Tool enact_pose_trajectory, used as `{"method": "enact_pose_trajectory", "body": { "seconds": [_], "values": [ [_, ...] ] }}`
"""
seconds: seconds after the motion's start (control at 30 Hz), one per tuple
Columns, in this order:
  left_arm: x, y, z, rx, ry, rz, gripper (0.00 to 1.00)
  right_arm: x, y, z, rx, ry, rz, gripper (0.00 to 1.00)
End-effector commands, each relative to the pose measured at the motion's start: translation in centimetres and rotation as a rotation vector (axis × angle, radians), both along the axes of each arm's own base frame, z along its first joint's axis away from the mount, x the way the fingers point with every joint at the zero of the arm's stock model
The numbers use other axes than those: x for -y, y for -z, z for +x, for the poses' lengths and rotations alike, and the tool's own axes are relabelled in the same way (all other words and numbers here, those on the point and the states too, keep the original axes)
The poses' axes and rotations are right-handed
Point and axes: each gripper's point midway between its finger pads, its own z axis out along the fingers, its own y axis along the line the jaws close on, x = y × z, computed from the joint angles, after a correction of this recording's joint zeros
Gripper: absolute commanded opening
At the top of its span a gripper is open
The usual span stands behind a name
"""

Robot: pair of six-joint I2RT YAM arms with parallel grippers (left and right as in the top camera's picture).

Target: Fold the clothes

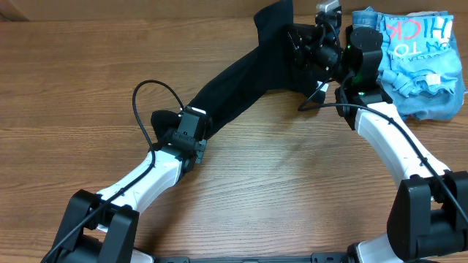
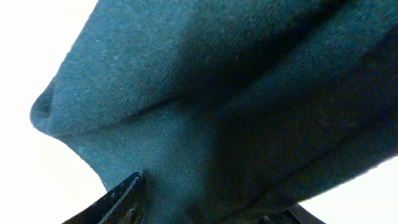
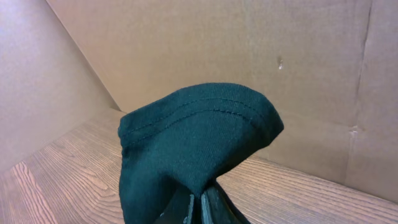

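The black T-shirt [image 1: 241, 77] hangs stretched in a band between my two grippers above the wooden table, from centre-left to the far middle. My left gripper [image 1: 181, 124] is closing on its lower-left end; in the left wrist view the dark fabric [image 2: 217, 112] fills the frame between the fingertips [image 2: 205, 214]. My right gripper [image 1: 311, 44] is shut on the far end near the back wall; in the right wrist view a hemmed fold of the shirt [image 3: 199, 137] bulges up from the closed fingers [image 3: 200, 205].
A light blue printed shirt [image 1: 420, 62] lies crumpled at the back right of the table [image 1: 278, 190]. A cardboard wall [image 3: 249, 62] stands close behind the right gripper.
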Motion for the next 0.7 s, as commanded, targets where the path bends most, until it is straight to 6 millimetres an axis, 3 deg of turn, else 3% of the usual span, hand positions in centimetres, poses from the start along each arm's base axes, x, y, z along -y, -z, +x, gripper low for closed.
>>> {"method": "enact_pose_trajectory", "body": {
  "seconds": [0.0,0.1,0.17,0.5,0.63,0.67],
  "values": [
    [-0.6,0.4,0.0,-0.004,0.004,0.033,0.49,0.2,-0.9,0.4,0.023,0.012,0.006,0.04],
    [-3.4,-1.4,1.0,0.084,-0.087,0.184,0.31,0.2,-0.9,0.4,0.022,0.013,0.006,0.04],
    [-3.9,-2.5,1.8,0.114,-0.094,0.228,0.21,0.2,-0.9,0.4,0.022,0.013,0.006,0.04],
    [-3.5,-1.1,0.0,0.009,-0.060,0.204,0.21,0.2,-0.9,0.4,0.022,0.013,0.006,0.04],
    [-3.2,-0.8,-0.2,-0.007,-0.049,0.189,0.04,0.2,-0.9,0.4,0.021,0.013,0.006,0.04],
    [-3.2,-0.8,-0.3,-0.011,-0.048,0.189,0.04,0.2,-0.9,0.3,0.021,0.012,0.006,0.04]
  ]
}}
